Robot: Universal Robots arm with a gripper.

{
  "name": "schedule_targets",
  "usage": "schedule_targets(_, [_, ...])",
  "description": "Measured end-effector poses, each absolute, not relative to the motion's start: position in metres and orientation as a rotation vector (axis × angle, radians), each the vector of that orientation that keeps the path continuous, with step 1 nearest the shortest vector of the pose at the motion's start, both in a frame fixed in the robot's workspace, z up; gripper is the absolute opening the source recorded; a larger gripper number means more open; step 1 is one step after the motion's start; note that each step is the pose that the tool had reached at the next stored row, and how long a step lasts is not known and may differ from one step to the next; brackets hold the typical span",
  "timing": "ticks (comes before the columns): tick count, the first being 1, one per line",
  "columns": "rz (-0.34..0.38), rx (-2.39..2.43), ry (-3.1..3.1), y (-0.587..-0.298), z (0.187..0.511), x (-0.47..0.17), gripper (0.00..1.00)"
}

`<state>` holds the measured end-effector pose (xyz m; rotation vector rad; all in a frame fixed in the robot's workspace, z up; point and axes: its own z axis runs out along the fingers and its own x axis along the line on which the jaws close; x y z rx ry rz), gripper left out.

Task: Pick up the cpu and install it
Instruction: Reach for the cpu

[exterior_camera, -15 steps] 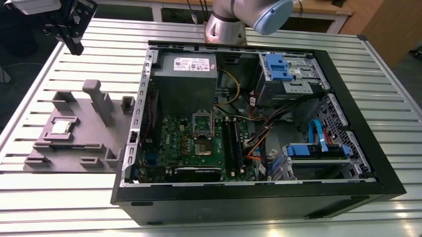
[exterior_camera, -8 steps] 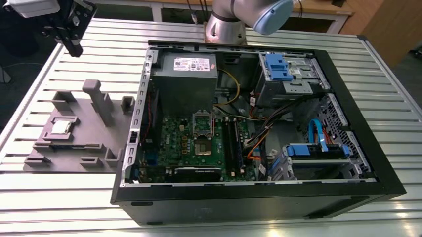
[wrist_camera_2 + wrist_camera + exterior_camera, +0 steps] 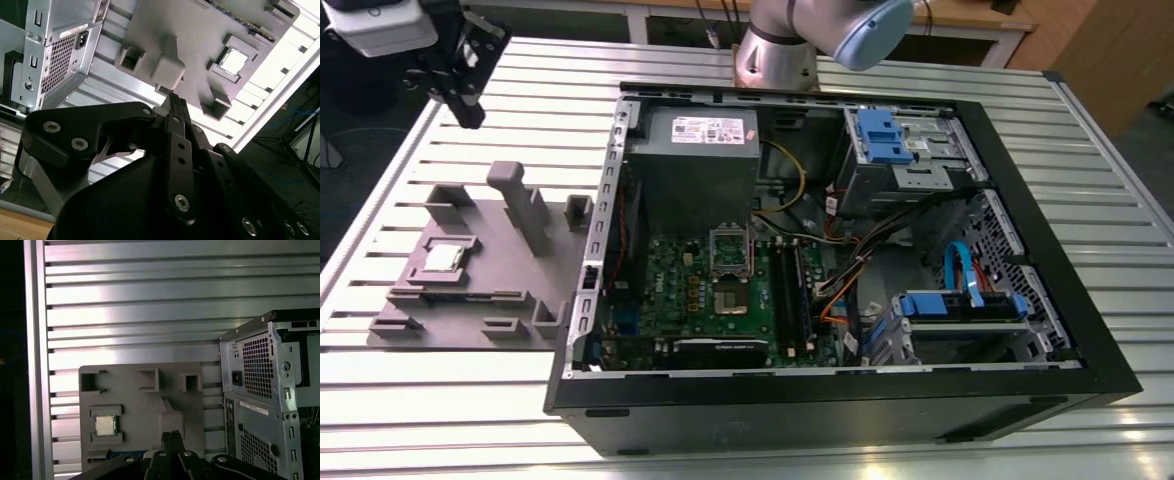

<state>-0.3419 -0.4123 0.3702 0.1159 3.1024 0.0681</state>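
— Where's the cpu?
— Lying flat in a square recess of the grey holder, on the slatted surface, beside the open computer case and well apart from the motherboard inside it.
— How does it look?
— Small and square, with a silvery-grey metal top and a pale rim.
— And the tool?
— Clenched on nothing, fingertips together, raised over the holder, clear of the cpu.

The cpu sits in a grey holder's pocket.
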Motion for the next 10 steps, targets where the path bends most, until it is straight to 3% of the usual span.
schedule_targets(10, [0.068, 0.116, 3.102, -0.421, 0.354, -0.351, 0.1])
